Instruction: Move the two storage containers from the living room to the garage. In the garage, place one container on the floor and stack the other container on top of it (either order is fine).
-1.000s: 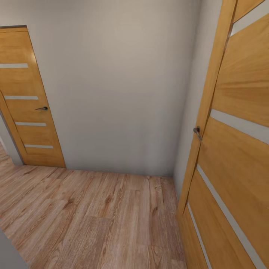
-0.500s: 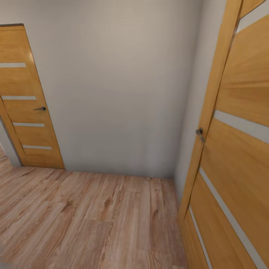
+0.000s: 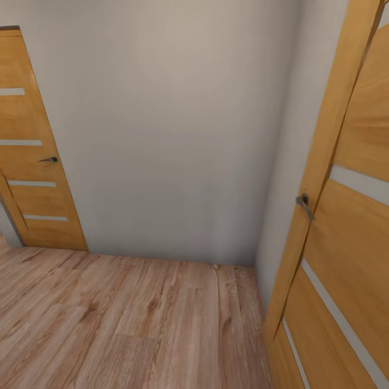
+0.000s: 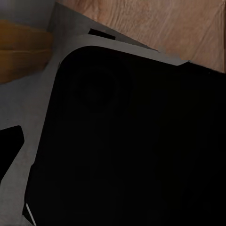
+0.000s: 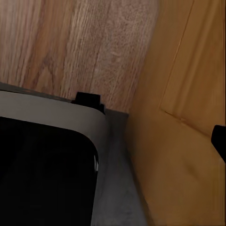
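Ahead, blank wall (image 3: pixel 173 124) between two wooden doors (image 3: pixel 32 156), open plank floor (image 3: pixel 135 329).

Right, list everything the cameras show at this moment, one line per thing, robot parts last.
Wooden doors: two, honey-orange with pale glass slits; one at the far left against the back wall, one close at the right, shut and seen at a slant.
Door handles: two, dark metal; one on the left door, one on the edge of the right door.
Wall: one, plain grey-white, straight ahead and turning the corner at the right.
Wood-plank floor: one, light brown, across the lower part of the head view.
Robot base: dark body with grey rim, seen below each wrist camera, over the plank floor.
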You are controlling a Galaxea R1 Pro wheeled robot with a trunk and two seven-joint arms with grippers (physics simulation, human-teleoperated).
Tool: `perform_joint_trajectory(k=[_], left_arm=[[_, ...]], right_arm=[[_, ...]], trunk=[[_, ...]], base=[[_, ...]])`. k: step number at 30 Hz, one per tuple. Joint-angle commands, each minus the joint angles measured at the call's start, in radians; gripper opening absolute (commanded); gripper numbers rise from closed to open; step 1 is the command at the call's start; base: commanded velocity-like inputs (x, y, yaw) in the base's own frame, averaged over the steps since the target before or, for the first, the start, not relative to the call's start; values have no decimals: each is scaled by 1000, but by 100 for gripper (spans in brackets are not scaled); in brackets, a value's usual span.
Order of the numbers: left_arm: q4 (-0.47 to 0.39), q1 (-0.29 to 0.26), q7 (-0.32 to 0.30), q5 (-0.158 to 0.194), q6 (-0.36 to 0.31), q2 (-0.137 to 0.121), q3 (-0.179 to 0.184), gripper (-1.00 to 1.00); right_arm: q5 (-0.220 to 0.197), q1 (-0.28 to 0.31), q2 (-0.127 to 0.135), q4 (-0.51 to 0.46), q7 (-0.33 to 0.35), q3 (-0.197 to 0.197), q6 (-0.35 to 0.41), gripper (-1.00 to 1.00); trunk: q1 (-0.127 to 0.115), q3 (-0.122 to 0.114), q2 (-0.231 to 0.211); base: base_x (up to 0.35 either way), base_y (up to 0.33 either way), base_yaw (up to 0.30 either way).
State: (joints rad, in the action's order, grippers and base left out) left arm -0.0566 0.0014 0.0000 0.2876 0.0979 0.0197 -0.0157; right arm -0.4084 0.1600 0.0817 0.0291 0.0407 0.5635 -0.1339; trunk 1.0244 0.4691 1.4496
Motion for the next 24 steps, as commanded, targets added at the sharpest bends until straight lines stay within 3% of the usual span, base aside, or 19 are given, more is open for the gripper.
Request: perform_joint_trajectory(k=[1,24], left_arm=[[-1,0,0,4,2,0,-1,100],[-1,0,0,4,-3,0,-1,100]], right_arm=[[-10,1,0,3,4,8,-6,100],[-8,1,-13,3,-5,9,1,100]], trunk=[[1,1,0],[1,1,0]], base=[[321,0,0],[321,0,0]])
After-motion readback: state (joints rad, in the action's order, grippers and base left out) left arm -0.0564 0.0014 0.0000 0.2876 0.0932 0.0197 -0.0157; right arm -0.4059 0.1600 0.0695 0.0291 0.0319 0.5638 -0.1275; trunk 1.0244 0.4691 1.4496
